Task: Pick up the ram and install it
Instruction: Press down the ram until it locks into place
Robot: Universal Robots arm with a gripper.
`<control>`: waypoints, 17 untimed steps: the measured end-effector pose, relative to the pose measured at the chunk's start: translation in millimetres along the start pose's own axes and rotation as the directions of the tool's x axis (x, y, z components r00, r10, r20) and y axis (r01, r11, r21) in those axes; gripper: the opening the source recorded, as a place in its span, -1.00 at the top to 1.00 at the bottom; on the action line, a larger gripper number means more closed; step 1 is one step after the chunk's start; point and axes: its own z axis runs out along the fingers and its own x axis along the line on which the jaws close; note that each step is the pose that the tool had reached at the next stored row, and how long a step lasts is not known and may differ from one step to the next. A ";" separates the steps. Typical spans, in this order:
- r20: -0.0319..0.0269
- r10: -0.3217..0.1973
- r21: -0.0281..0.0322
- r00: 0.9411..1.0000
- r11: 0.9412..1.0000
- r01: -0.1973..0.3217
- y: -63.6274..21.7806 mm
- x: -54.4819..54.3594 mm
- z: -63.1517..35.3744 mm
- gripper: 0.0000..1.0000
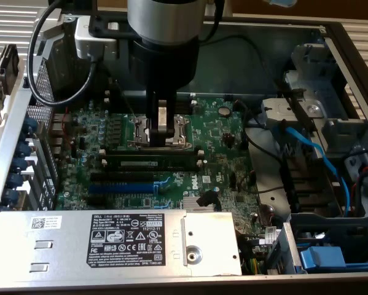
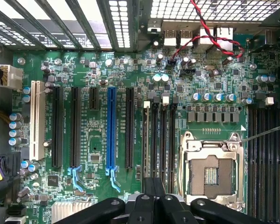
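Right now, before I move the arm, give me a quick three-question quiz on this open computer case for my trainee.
1. True or false: a cooler covers the silver CPU socket.
2. The dark-green ram stick with the white label strip lies: A, between that socket and the blue expansion slot; B, outside the case; C, atop a fan.
3. Fill in: the twisted wire pair near the rear ports is red and ___.
Key: 1 false; 2 A; 3 black.
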 end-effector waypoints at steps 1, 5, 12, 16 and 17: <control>0.000 0.014 0.000 1.000 1.000 -0.014 0.0 0.0 0.0 0.80; 0.002 0.076 0.002 0.997 0.997 -0.076 -0.1 0.0 0.0 0.80; 0.005 0.186 0.004 0.983 0.983 -0.186 0.0 0.0 0.0 0.80; 0.006 0.245 0.005 0.969 0.969 -0.245 0.0 0.0 0.0 0.80; 0.007 0.260 0.005 0.966 0.966 -0.260 0.0 0.0 0.0 0.80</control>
